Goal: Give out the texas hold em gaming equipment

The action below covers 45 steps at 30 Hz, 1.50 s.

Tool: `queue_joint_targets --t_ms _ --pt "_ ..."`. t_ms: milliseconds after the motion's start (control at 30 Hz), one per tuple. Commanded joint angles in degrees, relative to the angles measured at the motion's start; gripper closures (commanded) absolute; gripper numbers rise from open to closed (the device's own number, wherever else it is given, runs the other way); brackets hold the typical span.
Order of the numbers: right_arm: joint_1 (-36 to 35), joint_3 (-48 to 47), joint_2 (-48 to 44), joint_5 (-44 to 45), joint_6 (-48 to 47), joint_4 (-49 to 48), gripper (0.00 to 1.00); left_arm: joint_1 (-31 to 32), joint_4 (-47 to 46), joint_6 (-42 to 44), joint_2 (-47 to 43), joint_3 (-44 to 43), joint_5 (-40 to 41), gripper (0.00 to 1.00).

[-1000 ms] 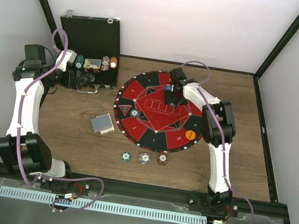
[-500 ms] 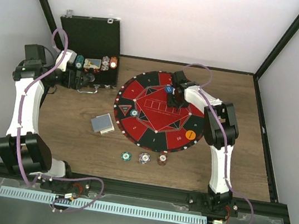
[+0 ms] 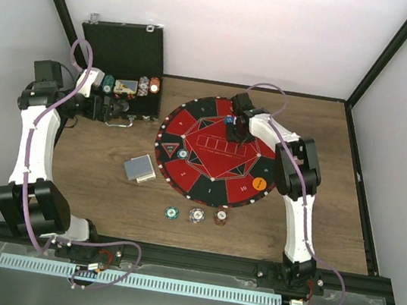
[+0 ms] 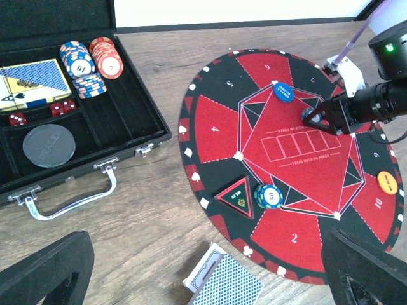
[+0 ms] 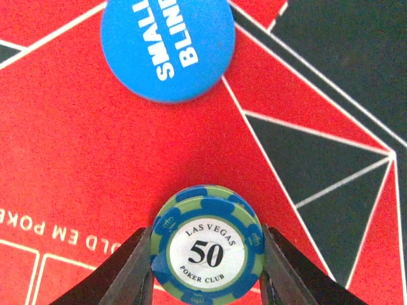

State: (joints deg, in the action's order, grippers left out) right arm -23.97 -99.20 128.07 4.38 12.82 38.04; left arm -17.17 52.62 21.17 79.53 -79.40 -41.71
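Observation:
My right gripper (image 5: 208, 270) is shut on a small stack of green-and-blue "50" poker chips (image 5: 208, 253), low over the red-and-black mat (image 3: 210, 188). A blue "small blind" disc (image 5: 168, 47) lies just beyond them. In the top view my right gripper (image 3: 236, 130) is at the mat's far part, beside the blue disc (image 3: 229, 119). An orange disc (image 3: 259, 183) and one more chip (image 3: 182, 153) lie on the mat. A grey-blue card deck (image 3: 140, 168) lies left of the mat. My left gripper (image 3: 114, 108) is open and empty near the case; its fingers (image 4: 44, 273) frame the left wrist view.
The open black case (image 3: 123, 48) at the back left holds chip stacks (image 4: 86, 60), cards and dice. Three chips (image 3: 196, 214) lie in a row on the wood in front of the mat. A triangular marker (image 4: 235, 196) sits on the mat's left side.
My right gripper has shifted only slightly over the far part of the mat, still holding the chips. The left arm has not moved.

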Motion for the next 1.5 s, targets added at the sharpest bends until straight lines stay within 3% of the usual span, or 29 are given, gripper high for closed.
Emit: queue_joint_targets --t_ms 0,233,400,467,633,767,900,1133,1367,1467 --pt "0.06 -5.0 3.53 1.03 0.12 0.46 0.77 -0.23 -0.41 -0.09 0.78 -1.38 -1.2 0.0" --pt "0.06 -12.82 8.35 1.51 0.17 2.52 0.79 -0.26 -0.77 -0.18 1.08 -1.6 -1.26 0.0" --pt "0.04 -12.26 8.11 1.58 0.53 2.48 0.8 -0.23 -0.55 0.03 0.96 -1.65 -1.26 0.0" --pt "0.06 -11.91 7.8 1.13 -0.11 2.47 0.71 -0.3 -0.35 0.12 0.92 -1.64 -1.23 0.0" --pt "0.04 -12.99 6.71 0.28 -0.08 4.09 0.32 -0.25 0.02 0.27 0.41 -1.89 -1.18 0.0" --pt "-0.25 -12.58 2.12 1.32 1.11 5.45 0.22 -0.25 0.74 0.3 0.68 -2.29 -0.69 0.0" --pt "-2.4 -5.85 -6.52 2.24 2.44 5.11 0.2 -0.24 1.73 0.43 0.77 -2.69 -0.68 0.0" --pt "-16.76 13.63 -23.18 4.52 4.83 2.29 0.19 -0.37 1.77 0.35 -0.24 -1.99 0.06 0.0" --pt "-36.5 17.24 -22.84 3.68 7.95 2.93 0.16 -0.59 1.91 0.14 -0.18 -1.86 0.32 0.0" --pt "-40.21 17.5 -20.28 2.54 8.85 2.37 0.15 -0.64 1.96 0.17 -0.31 -1.82 0.39 0.0"
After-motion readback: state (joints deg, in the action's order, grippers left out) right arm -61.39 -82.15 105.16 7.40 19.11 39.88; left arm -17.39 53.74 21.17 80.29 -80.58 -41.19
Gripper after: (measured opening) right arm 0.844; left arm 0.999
